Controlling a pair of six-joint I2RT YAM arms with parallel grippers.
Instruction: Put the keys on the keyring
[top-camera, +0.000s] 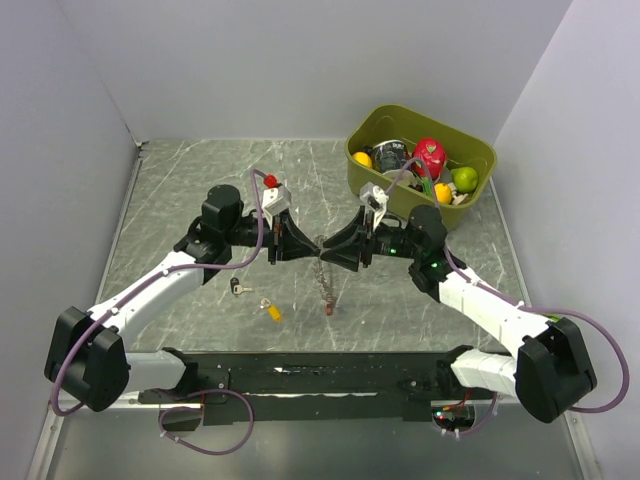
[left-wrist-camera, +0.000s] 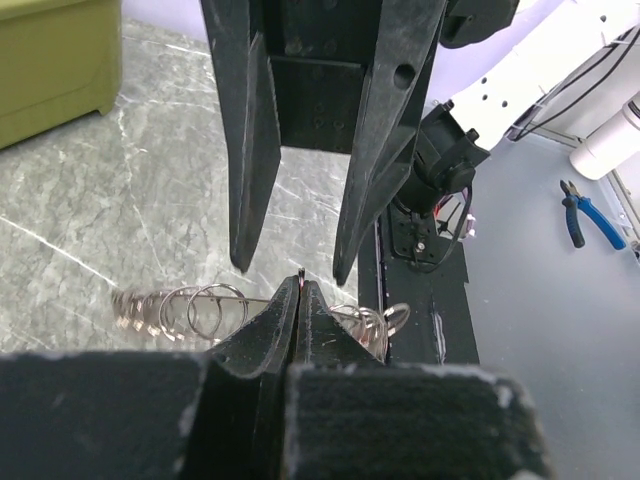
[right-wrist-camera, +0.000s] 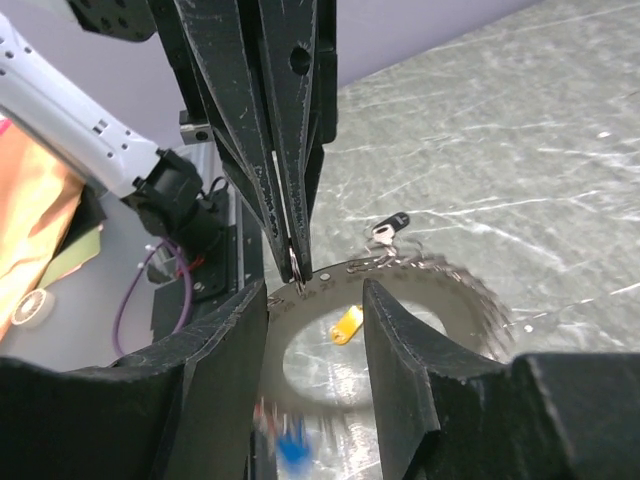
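The 2 arms meet over the middle of the grey marbled tabletop (top-camera: 180, 180), wrists turned toward each other. The left hand (top-camera: 312, 246) has its fingers pressed together, pinching the thin wire of the keyring (top-camera: 327, 285) at its upper edge; the left wrist view shows the wire caught right at the fingertips (left-wrist-camera: 302, 290). The ring hangs from that pinch, clear of the tabletop, with its grey wire coiled in loops and a red cap at the low end. In the right wrist view it is blurred, with blue and red caps low between that hand's own fingers. The right hand (top-camera: 328, 245) faces the left one with its fingers spread, 1 on either side of the pinched stretch of wire; I cannot tell whether they touch the ring. The 2 loose keys lie flat on the tabletop to the left of the hanging ring and below the left forearm: the black-capped key (top-camera: 238, 288) and, nearer the arm bases, the yellow-capped key (top-camera: 272, 312), close together but apart. A green bin (top-camera: 400, 110) of colourful items sits at the far right.
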